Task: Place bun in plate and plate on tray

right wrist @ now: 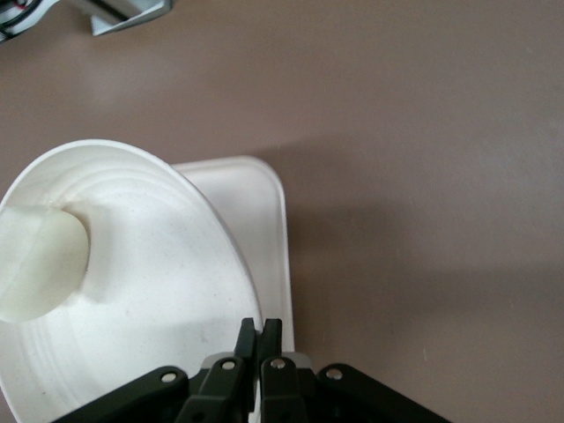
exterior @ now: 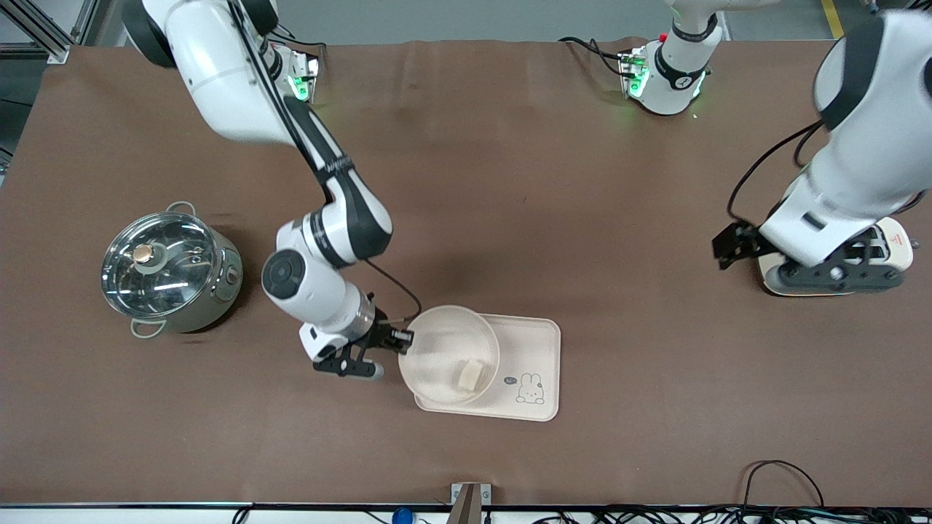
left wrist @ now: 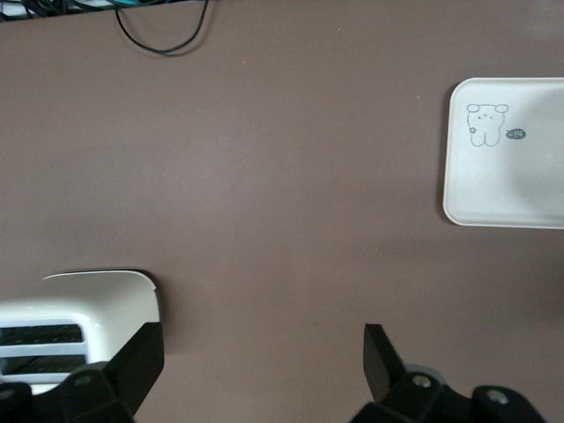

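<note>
The round cream plate (exterior: 444, 342) holds the small cream bun (exterior: 470, 374). My right gripper (exterior: 404, 340) is shut on the plate's rim and holds the plate tilted over the end of the rabbit tray (exterior: 535, 349) toward the right arm's end. In the right wrist view the fingers (right wrist: 258, 330) pinch the rim of the plate (right wrist: 150, 291); the bun (right wrist: 35, 264) lies in it and the tray (right wrist: 264, 220) shows beneath. My left gripper (exterior: 837, 275) moves open and empty over the white toaster (exterior: 899, 247); it shows open in the left wrist view (left wrist: 264, 361).
A steel pot with a glass lid (exterior: 169, 268) stands toward the right arm's end. The left wrist view shows the toaster (left wrist: 79, 308) beside one finger and the tray (left wrist: 502, 176) farther off. Cables lie along the table's front edge (exterior: 779, 473).
</note>
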Controlling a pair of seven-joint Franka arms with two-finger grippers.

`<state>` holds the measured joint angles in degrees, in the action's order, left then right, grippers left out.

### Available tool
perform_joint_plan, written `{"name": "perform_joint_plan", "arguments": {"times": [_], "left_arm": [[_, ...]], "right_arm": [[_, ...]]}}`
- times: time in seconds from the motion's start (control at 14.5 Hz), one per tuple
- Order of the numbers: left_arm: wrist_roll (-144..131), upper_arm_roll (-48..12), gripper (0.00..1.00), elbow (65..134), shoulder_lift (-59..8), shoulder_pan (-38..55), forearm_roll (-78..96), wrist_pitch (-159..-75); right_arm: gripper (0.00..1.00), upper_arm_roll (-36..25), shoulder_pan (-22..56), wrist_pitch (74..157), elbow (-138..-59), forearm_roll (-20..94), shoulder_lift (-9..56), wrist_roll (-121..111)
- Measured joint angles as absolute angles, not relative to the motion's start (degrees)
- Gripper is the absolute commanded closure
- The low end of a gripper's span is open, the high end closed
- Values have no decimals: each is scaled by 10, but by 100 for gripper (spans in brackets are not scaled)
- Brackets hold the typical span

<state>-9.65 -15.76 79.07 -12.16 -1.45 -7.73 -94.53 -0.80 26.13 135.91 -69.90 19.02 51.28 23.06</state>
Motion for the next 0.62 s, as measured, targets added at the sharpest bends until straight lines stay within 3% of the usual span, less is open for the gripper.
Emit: {"name": "perform_joint_plan", "arguments": {"times": [0.28,0.55,0.62], "left_arm": [[-44,-161,0,786,-80,-67,-34,-911],[-23,-141,0,845,-25,-62,-29,-906],[-23,-134,0,869,-9,-55,-29,-918]], "right_arm": [[100,14,273,1409,-602,190,632,241],[98,26,283,1394,-582,190,641,255],[75,26,287,1394,-582,190,641,255]]}}
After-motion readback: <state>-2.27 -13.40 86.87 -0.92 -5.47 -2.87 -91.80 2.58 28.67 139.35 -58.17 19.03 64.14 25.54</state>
